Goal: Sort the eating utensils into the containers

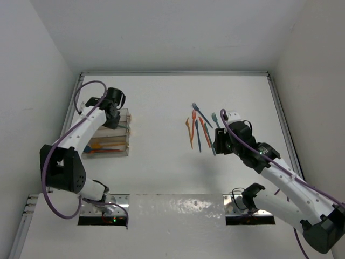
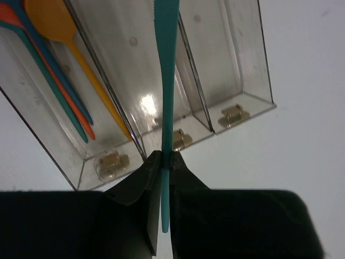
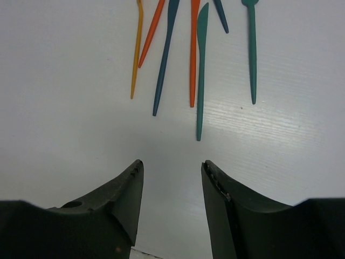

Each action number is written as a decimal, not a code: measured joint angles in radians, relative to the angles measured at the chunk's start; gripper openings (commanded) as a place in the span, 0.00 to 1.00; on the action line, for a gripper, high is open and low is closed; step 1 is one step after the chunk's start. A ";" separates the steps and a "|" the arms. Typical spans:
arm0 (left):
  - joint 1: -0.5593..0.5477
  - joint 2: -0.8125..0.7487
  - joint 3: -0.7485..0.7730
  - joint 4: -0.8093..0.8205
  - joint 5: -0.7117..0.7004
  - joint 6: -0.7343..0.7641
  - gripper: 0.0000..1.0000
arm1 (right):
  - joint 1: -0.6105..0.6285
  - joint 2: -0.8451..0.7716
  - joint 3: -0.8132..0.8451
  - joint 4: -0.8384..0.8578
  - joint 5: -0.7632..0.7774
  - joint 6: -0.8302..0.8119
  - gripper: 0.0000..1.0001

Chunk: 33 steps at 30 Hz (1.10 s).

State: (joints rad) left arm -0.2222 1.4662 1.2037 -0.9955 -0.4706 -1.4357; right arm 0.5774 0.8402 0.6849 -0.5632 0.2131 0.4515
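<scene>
My left gripper (image 2: 166,156) is shut on a teal utensil (image 2: 167,65) by its handle end and holds it over the clear bins (image 2: 237,54), along the middle one. The left bin holds an orange spoon (image 2: 51,24) and several teal, blue and orange utensils (image 2: 64,97). In the top view my left gripper (image 1: 114,117) is over the far end of the bins (image 1: 128,135). My right gripper (image 3: 172,167) is open and empty just short of the loose utensils: a teal knife (image 3: 201,70), a blue one (image 3: 164,59), orange ones (image 3: 194,54). They lie in a row (image 1: 199,129) left of my right gripper (image 1: 216,143).
The white table is walled at the back and sides, with metal rails (image 1: 280,113) along the edges. The bins stand close to the left rail. Purple cables (image 1: 81,94) loop off both arms.
</scene>
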 measured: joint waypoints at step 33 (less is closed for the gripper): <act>0.263 0.146 -0.087 0.184 0.166 -0.054 0.19 | 0.000 0.050 0.000 0.010 0.014 -0.003 0.56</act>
State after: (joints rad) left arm 0.0410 1.6127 1.1172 -0.8116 -0.3046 -1.4899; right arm 0.5774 0.8902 0.6849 -0.5533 0.2272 0.4484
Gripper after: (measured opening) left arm 0.111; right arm 0.547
